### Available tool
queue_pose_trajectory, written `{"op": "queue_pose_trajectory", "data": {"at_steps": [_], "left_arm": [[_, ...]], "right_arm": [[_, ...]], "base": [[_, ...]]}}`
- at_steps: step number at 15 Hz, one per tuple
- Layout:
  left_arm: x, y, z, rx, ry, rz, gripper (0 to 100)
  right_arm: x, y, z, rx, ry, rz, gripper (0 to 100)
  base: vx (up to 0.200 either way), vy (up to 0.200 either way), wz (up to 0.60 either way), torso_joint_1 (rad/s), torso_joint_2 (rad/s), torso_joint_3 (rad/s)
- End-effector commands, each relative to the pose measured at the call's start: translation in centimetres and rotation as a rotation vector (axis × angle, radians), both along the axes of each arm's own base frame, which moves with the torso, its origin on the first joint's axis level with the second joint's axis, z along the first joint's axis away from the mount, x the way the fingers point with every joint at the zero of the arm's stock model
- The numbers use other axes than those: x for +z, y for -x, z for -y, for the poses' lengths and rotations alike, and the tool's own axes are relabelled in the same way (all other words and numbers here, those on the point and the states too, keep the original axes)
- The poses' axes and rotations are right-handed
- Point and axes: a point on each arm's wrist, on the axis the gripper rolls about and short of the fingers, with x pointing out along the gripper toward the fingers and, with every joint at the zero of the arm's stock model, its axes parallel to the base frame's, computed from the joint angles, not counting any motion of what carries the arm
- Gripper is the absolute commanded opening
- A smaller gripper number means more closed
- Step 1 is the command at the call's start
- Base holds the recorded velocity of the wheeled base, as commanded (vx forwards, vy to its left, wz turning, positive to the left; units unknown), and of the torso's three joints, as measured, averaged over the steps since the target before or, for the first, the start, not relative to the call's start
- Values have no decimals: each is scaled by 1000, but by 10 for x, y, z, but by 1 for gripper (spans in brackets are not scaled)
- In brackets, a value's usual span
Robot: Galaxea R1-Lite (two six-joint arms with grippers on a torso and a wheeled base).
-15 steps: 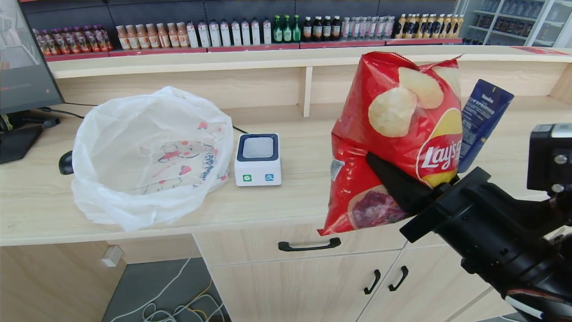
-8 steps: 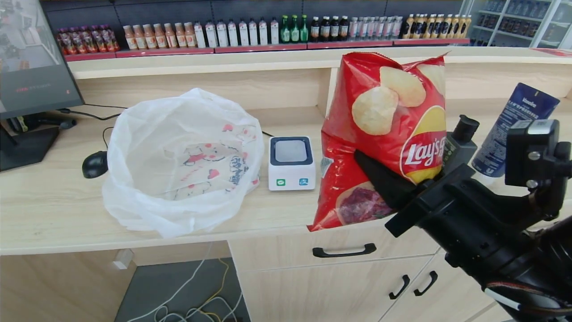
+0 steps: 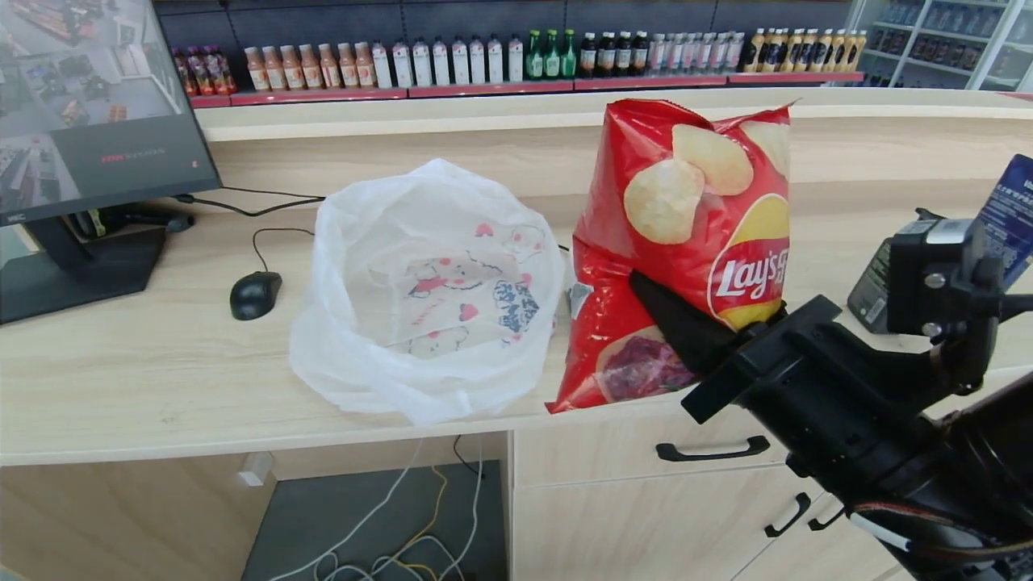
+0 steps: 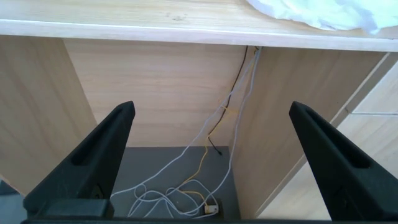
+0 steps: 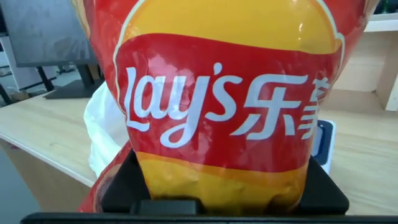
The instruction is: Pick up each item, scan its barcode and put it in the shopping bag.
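A red bag of chips [image 3: 686,242] hangs upright above the counter's front edge, with my right gripper [image 3: 694,323] shut on its lower half. In the right wrist view the chips [image 5: 217,93] sit between the black fingers [image 5: 124,186]. The white plastic shopping bag [image 3: 428,282] stands open on the counter, just left of the chips. A corner of the white scanner [image 5: 323,140] peeks out behind the chips. My left gripper [image 4: 211,162] is open above counter height, facing the cabinet gap, with the shopping bag's edge [image 4: 323,12] at the top of its view.
A blue pouch [image 3: 1013,210] and a dark item [image 3: 871,286] stand at the counter's right. A monitor [image 3: 81,105] and a black mouse [image 3: 255,294] are at the left. Bottles line the back shelf [image 3: 524,81]. Loose cables [image 4: 186,193] lie under the counter.
The head camera has swung, shifting the whole scene to the right. Relative to the counter, my right gripper has carried the chips left, so they now cover the scanner beside the shopping bag.
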Motion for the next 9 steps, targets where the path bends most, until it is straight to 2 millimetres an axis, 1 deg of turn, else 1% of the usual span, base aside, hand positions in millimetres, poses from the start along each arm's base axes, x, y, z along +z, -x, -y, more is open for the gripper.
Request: {"op": "queue_pose_trajectory", "data": {"at_steps": [1,2,4,9], "left_arm": [[0,0,0,0,-1,1,100],[0,0,0,0,-1,1,100],[0,0,0,0,-1,-1,100],[0,0,0,0,-2,-1,100]], "right_arm": [[1,-3,1,-13,-3,1,0],[0,-6,3,-52,-4,-6,0],[-1,-9,3,-93,-9,-24,0],[-11,-15,1,-108,30,-62,0]], "base": [[0,0,0,0,0,0],[0,0,0,0,0,0],[0,0,0,0,0,0],[0,0,0,0,0,0]]}}
